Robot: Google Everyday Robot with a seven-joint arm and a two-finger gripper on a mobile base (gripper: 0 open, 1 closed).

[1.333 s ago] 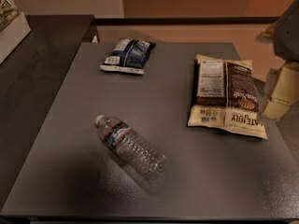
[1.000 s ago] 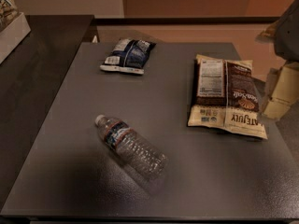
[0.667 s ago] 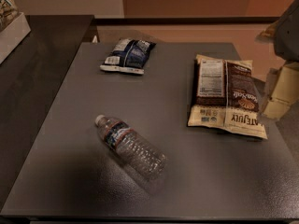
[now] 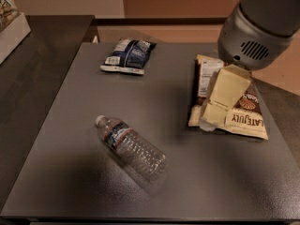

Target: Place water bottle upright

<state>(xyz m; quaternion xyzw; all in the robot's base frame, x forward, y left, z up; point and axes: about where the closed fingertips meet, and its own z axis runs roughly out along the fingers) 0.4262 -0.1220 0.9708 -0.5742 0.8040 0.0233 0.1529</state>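
The water bottle [image 4: 132, 147] lies on its side on the grey table [image 4: 70, 172], left of centre and toward the front. Its white cap points to the back left, and the dark label band sits near its shoulder. My gripper [image 4: 209, 120] is cream-coloured and hangs from the grey arm [image 4: 262, 22] at the right. It hovers over the brown snack bag, well to the right of the bottle and apart from it. It holds nothing that I can see.
A blue snack bag [image 4: 127, 55] lies at the back of the table. A brown snack bag [image 4: 243, 118] lies at the right, partly under my gripper. A darker counter [image 4: 37, 55] adjoins on the left with a white box [image 4: 11, 25] on it.
The arm has swung in from the right edge and now reaches over the brown snack bag. The bottle and both bags have not moved.
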